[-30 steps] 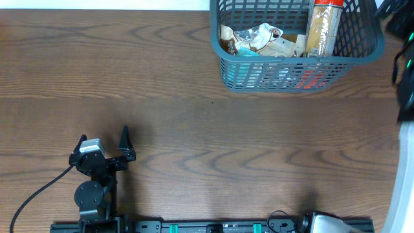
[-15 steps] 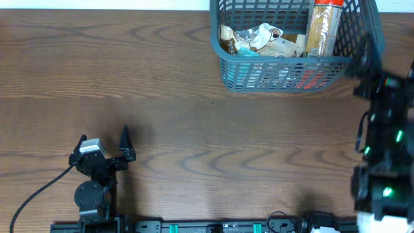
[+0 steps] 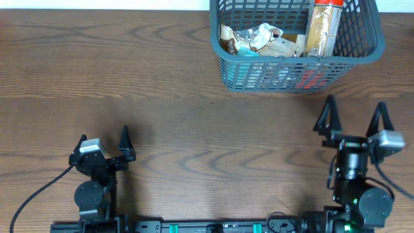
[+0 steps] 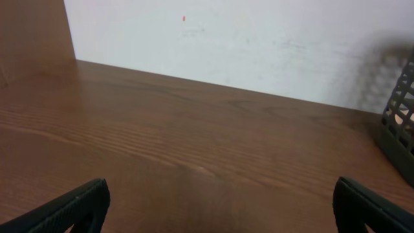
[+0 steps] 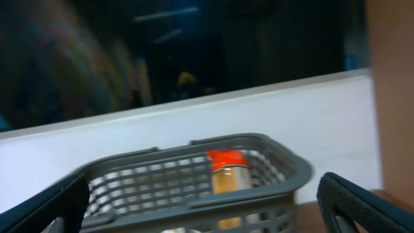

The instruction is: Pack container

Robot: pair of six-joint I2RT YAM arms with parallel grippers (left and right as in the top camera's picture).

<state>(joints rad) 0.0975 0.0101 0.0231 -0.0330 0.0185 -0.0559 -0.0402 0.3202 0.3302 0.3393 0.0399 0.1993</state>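
Observation:
The dark grey-blue slotted container [image 3: 226, 70] stands at the back right of the table and holds snack packets [image 3: 255, 37] and a tall orange-capped packet [image 3: 323, 26]. It also shows in the right wrist view [image 5: 194, 194], with the orange-capped packet [image 5: 228, 173] upright inside, and its edge shows in the left wrist view [image 4: 401, 120]. My right gripper [image 3: 353, 114] is open and empty, in front of the container, apart from it. My left gripper [image 3: 103, 141] is open and empty at the front left, over bare table.
The wooden table [image 3: 194, 123] runs to a white wall [image 4: 246, 39] at the back. The arm bases and a black rail [image 3: 213, 226] sit at the front edge. A cable [image 3: 39, 191] trails from the left arm.
My right arm has swung in from the far right edge and come down to the front right, its open gripper now pointing at the container. The left arm has not moved.

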